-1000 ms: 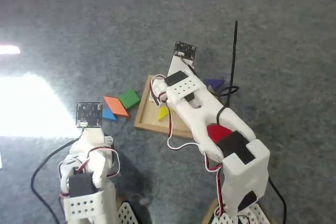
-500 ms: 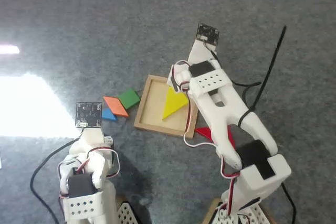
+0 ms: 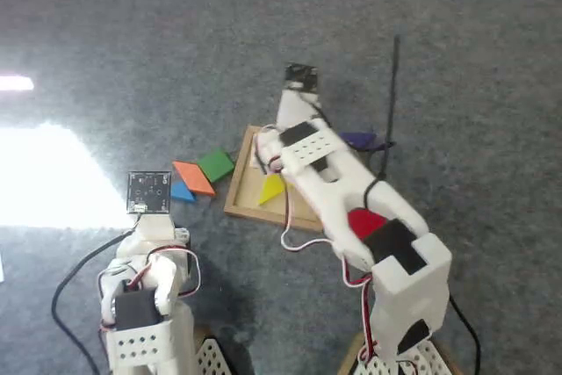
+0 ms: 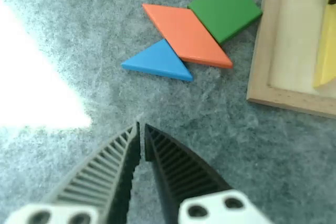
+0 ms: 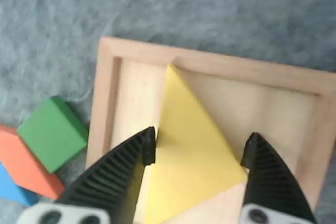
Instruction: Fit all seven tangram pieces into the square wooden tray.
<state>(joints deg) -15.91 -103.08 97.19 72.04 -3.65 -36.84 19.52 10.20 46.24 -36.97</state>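
The right gripper is hovering with jaws spread wide, straddling the yellow triangle, which is lying flat in the wooden tray directly beneath, apex against one wall. The left gripper is sitting closed, nearer the green square outside the tray.

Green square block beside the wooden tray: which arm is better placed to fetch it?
Left, probably: the left tool hangs near the green square block, while the right tool straddles the yellow triangle.
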